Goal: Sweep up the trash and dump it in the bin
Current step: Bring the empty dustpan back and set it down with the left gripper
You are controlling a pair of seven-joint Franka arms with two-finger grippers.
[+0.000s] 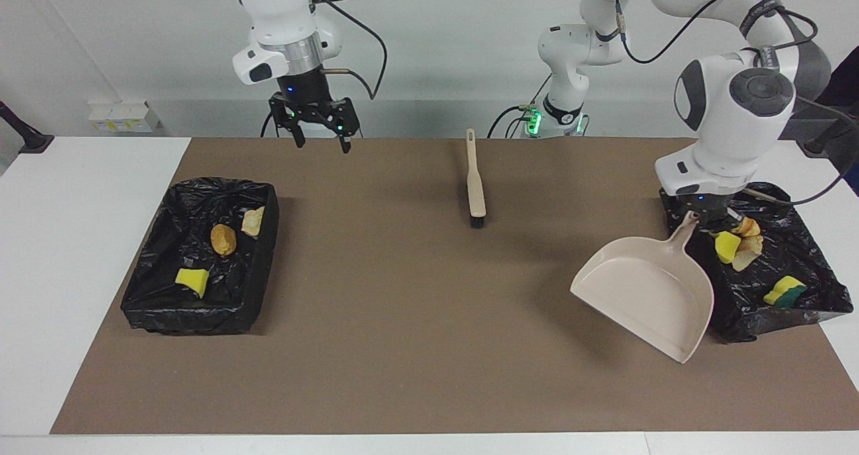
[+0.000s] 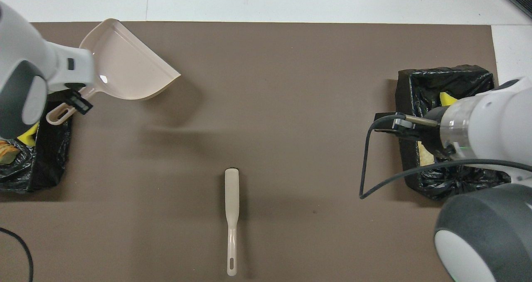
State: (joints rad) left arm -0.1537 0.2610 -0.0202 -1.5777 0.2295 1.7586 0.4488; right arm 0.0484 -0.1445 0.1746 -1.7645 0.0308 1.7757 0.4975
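Observation:
The trash lies in two black-lined bins. In the bin (image 1: pixel 201 307) at the right arm's end are a yellow sponge bit (image 1: pixel 191 279), an orange lump (image 1: pixel 223 239) and a tan scrap (image 1: pixel 253 221). The bin (image 1: pixel 798 307) at the left arm's end holds a yellow bit (image 1: pixel 726 247), bread-like lumps (image 1: pixel 746 227) and a green-topped sponge (image 1: pixel 785 290). My left gripper (image 1: pixel 698 219) is shut on the handle of the beige dustpan (image 1: pixel 644 297), held tilted over the mat beside that bin. My right gripper (image 1: pixel 321 131) hangs open and empty, high over the inner edge of its own bin.
The beige brush (image 1: pixel 476 183) lies alone on the brown mat (image 1: pixel 416 347) midway between the bins, handle toward the robots. In the overhead view the right arm's wrist (image 2: pixel 469 132) covers much of its bin (image 2: pixel 453 76). The dustpan (image 2: pixel 124 63) reaches over the mat.

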